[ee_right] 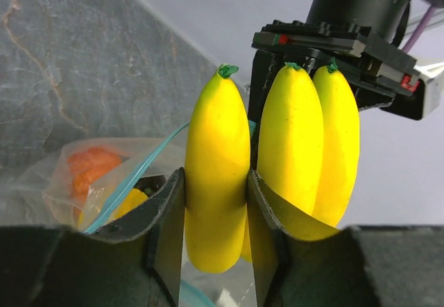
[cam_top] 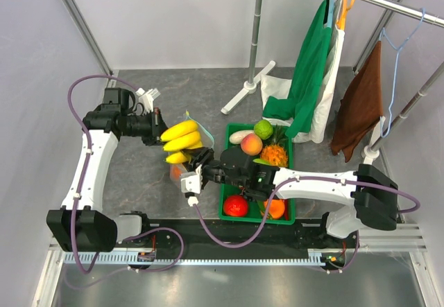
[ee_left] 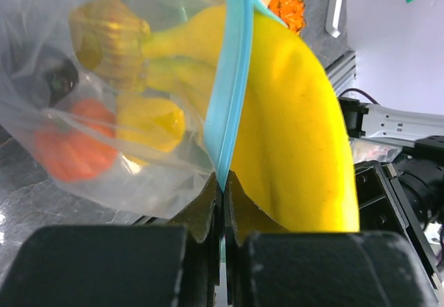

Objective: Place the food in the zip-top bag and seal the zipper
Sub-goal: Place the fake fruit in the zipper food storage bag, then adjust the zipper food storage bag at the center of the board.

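We saw the left fingers pressed tight together, pinching the light-blue zipper of the zip-top bag at its lower end. The strip ran straight up from the tips. The bag hung to one side of the strip, clear and crinkled. Inside it were an orange piece, a smooth yellow piece, a ribbed golden piece and a dark piece.

The banana bunch lay against the other side of the strip, touching it. The right fingers were clamped narrowly on one banana of that bunch, one finger on each flank, and its green-tipped end stood upright. The other two bananas sat just beside it, outside the grip. We could not tell whether any of the bunch had passed the bag's mouth.

From the top camera, the bunch and bag were held between the two arms over the grey marbled surface, just left of the green crate. In the crate lay a green apple, a peach, an orange pineapple-like piece and a red fruit.
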